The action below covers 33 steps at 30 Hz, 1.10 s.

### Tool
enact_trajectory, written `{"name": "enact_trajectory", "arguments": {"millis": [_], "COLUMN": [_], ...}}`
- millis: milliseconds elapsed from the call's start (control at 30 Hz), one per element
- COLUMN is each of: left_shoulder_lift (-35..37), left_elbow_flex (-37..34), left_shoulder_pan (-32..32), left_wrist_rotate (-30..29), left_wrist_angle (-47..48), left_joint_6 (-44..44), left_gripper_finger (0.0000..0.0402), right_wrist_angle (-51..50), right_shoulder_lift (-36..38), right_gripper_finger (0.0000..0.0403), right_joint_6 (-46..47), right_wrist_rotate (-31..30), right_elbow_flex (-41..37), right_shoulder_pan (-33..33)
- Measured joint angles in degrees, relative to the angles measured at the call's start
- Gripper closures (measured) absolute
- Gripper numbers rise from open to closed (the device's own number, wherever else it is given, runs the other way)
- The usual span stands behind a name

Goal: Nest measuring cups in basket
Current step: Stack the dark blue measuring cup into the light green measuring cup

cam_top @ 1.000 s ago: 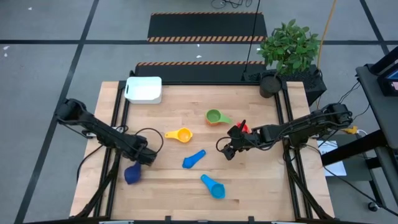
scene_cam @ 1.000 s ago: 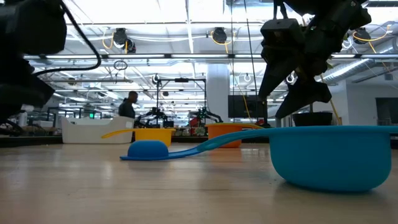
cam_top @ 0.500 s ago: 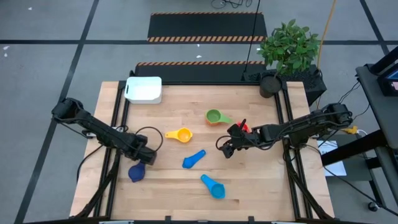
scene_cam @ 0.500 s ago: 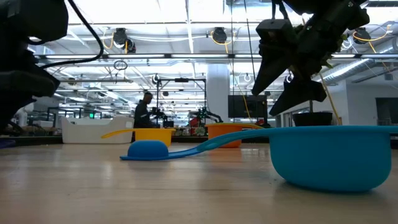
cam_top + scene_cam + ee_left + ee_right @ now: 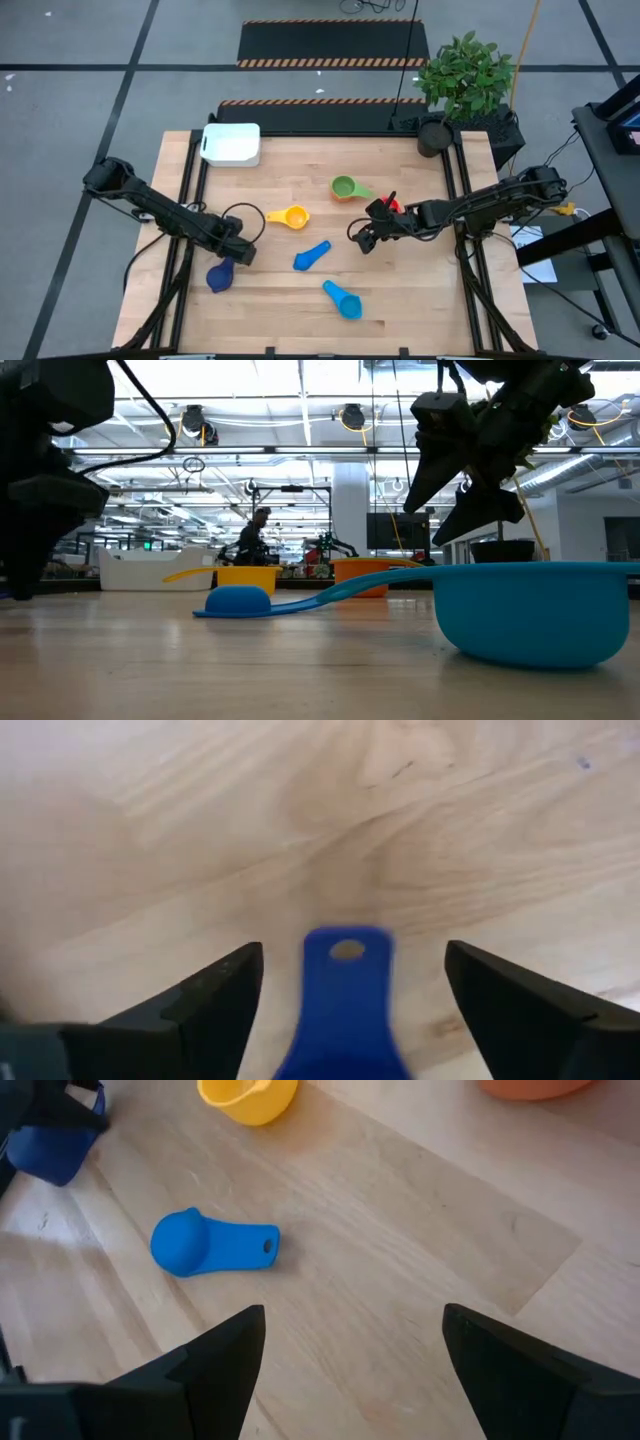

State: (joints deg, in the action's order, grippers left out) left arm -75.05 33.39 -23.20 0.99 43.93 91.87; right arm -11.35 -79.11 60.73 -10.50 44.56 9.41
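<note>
The left gripper (image 5: 236, 253) is hanging with its fingers spread either side of the dark blue cup's (image 5: 218, 277) flat handle near the table's near-left edge, gripping nothing, while the right gripper (image 5: 364, 240) is waiting right of centre, spread and empty. The basket (image 5: 231, 144) is sitting well apart at the far-left corner, with yellow (image 5: 291, 216), green (image 5: 345, 187) and two lighter blue cups (image 5: 311, 256) lying scattered between. Closing off-centre on that thin handle risks flicking the scoop away.
</note>
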Motion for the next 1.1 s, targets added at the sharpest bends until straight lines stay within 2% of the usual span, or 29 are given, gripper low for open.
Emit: {"name": "enact_trajectory", "arguments": {"millis": [133,333,500,667,733,1100], "left_shoulder_lift": [0.4,0.42,0.37,0.28,0.28,-0.31], "left_elbow_flex": [-2.98,-4.09,-4.34,-4.4,-4.4,-0.79], "left_shoulder_pan": [-0.11,-0.17,-0.15,-0.15,-0.15,-0.09], "left_wrist_rotate": [0.0,-0.66,-0.89,-1.43,-1.55,-3.55], "left_wrist_angle": [-5.2,-4.22,-3.98,-3.04,-2.89,0.34], "left_joint_6": [-1.42,-2.14,-6.81,-7.1,-6.53,-7.65], "left_gripper_finger": [0.0086,0.0118,0.0178,0.0254,0.0273,0.0262], "right_wrist_angle": [0.0,0.23,0.39,0.39,0.39,1.01], "right_shoulder_lift": [0.0,0.0,0.0,0.0,0.0,0.0], "right_gripper_finger": [0.0106,0.0106,0.0106,0.0106,0.0106,0.0106], "right_joint_6": [-0.02,0.3,0.5,0.39,0.38,2.71], "right_wrist_rotate": [0.0,0.1,0.11,0.07,0.06,-1.74], "right_elbow_flex": [0.0,0.0,0.0,0.0,0.0,0.0], "right_shoulder_pan": [0.0,0.09,0.09,0.09,0.09,0.09]}}
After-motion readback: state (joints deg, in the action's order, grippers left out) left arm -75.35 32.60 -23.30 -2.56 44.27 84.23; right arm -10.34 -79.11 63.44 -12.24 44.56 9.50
